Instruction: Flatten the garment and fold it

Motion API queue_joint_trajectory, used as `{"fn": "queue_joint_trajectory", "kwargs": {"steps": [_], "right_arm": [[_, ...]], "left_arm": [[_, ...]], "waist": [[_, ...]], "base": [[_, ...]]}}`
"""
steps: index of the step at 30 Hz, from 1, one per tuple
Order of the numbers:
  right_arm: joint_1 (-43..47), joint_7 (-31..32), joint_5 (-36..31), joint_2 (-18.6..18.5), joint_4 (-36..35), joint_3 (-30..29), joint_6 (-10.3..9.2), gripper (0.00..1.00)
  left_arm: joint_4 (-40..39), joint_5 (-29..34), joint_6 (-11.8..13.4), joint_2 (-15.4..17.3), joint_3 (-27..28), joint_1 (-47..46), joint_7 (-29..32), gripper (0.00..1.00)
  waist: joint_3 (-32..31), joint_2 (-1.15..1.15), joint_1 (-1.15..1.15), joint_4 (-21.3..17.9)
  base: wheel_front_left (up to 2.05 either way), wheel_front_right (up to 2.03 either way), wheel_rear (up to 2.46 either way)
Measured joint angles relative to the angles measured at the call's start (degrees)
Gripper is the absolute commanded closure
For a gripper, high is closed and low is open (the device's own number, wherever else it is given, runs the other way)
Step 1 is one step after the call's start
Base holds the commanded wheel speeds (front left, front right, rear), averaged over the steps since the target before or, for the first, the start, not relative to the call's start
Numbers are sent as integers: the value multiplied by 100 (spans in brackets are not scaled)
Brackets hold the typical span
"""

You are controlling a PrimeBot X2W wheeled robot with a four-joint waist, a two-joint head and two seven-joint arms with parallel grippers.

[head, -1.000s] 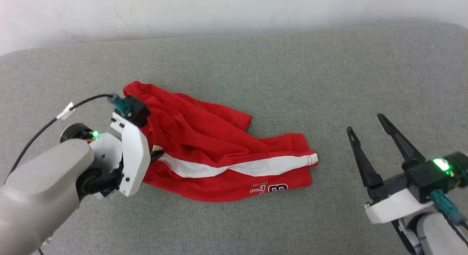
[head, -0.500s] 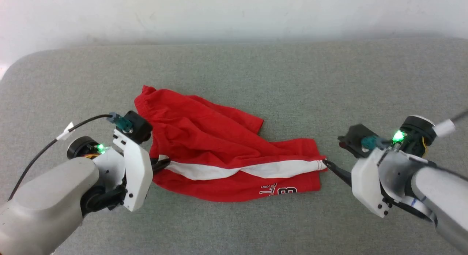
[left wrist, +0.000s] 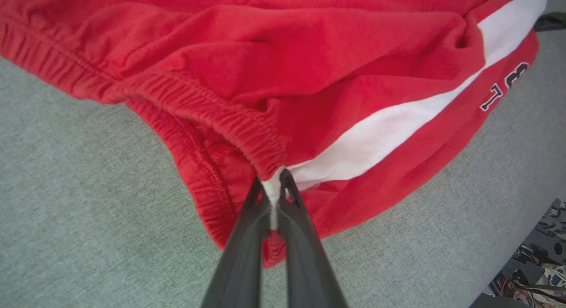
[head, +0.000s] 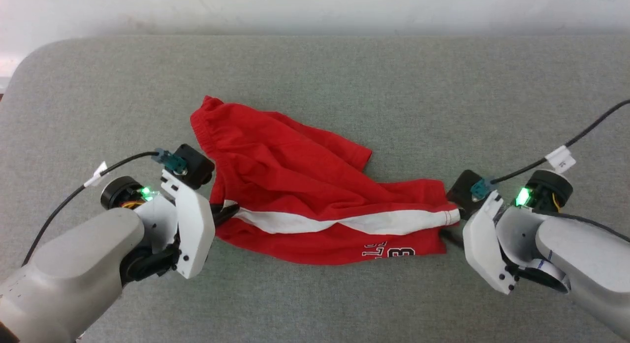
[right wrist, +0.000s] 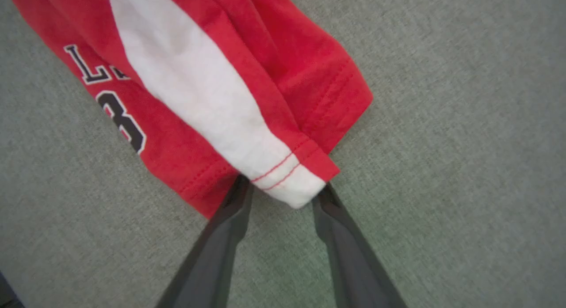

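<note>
Garment (head: 305,180) lies with waistband clamped in left jaws, hem between parted right jaws.

Red shorts (head: 305,185) lay rumpled and unfolded, lengthwise from 9 to 3 o'clock on the grey padded surface (head: 443,87).
The gathered elastic waistband (head: 209,136) formed the 9 o'clock end, curling up toward 11 o'clock. A white side stripe (head: 344,222) ran from its lower corner across to the stitched leg hem (head: 450,216) at 3 o'clock, drawn fairly straight. Above the stripe the soft fabric bunched in loose diagonal folds, and the other leg's hem (head: 362,156) poked out toward 1 o'clock. White-outlined dark lettering (head: 389,249), with a "3" readable, sat on the lower panel near 5 o'clock.
</note>
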Motion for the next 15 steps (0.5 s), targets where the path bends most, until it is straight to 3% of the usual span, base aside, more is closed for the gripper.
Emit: {"fn": "queue_joint_trajectory", "kwargs": {"steps": [8,15], "right_arm": [[-36,-1653,-57,-68,180,49,0,100],[207,-2682,-216,-320,-89,-536,0,100]], "left_arm": [[96,-176,0,22,8,30,-424,100],[-166,-532,0,194,400,66,-1399,100]], "waist": [[-89,0,0,-52],[-361,0,-1,-139]], "base": [[0,0,0],[0,0,0]]}}
